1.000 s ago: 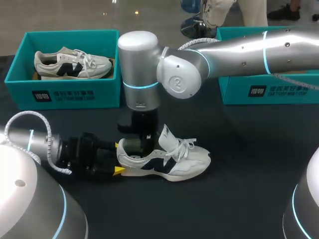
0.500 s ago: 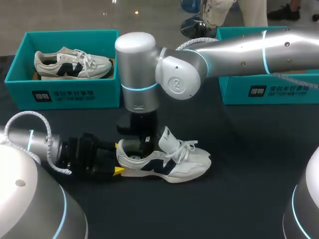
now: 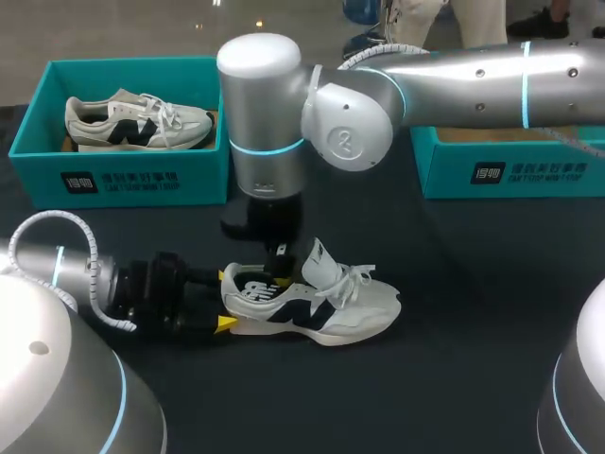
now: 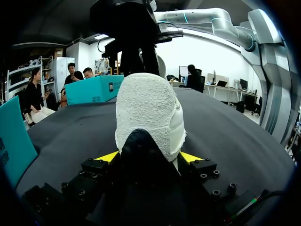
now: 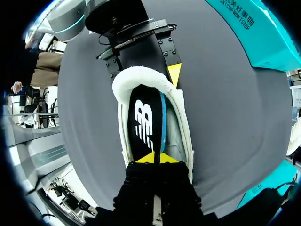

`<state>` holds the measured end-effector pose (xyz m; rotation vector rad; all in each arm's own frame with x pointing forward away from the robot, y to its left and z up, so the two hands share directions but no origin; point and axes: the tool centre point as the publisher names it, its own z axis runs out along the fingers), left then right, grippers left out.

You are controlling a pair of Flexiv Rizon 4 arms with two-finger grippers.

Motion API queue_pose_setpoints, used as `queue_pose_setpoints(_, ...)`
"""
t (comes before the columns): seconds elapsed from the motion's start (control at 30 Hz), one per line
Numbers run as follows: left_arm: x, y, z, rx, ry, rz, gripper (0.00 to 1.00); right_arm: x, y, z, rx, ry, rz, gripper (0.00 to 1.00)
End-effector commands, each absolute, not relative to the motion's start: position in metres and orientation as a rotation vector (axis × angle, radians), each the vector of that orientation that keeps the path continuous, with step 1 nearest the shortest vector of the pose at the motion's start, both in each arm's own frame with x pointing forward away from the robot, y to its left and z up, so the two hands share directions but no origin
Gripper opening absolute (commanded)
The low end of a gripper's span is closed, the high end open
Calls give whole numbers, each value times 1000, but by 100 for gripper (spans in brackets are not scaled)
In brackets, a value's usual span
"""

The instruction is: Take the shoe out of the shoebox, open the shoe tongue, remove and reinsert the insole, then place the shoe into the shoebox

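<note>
Head view
- Shoe: upright on its sole on the dark surface, a little left of the middle, heel toward the left edge and toe toward the right edge; tongue pulled up and laces loose.
- Left end effector: comes in low from the front-left corner and is clenched on the shoe's heel, 1 yellow tip on each side.
- Right end effector: hangs from the arm that crosses over from the right edge, pointing straight down into the shoe's opening.
- Insole: black with white print, its heel part showing in the opening, with the right end effector at its front end.
- Shoebox: teal and open, at the far-left corner, with a 2nd shoe lying inside.
- 2nd shoebox: teal, at the far-right side, partly behind the right arm.

Left wrist view
- Left end effector: both yellow tips press the shoe's fuzzy white heel from 2 sides.
- Right end effector: dark, above and beyond the heel.

Right wrist view
- Right end effector: its 2 yellow tips are pinched together on the edge of the insole, grasping it.
- Insole: lies inside the shoe's white padded collar, with a blue edge along 1 side.
- Left end effector: ahead of the heel, with 1 yellow tip against the collar.
- Shoebox: teal wall well apart from the shoe.
</note>
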<state>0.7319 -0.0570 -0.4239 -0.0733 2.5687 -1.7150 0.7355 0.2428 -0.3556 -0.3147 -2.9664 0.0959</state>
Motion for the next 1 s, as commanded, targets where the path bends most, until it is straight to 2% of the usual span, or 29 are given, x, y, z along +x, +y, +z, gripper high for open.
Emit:
queue_pose_setpoints(0.03,732,-58,-425,-75,2569,-1712,0,735,233,-339,-328,-2995,104,0)
queue_pose_setpoints(1.0,732,-58,-425,-75,2569,-1712,0,761,245,-322,-325,-3052,7,0)
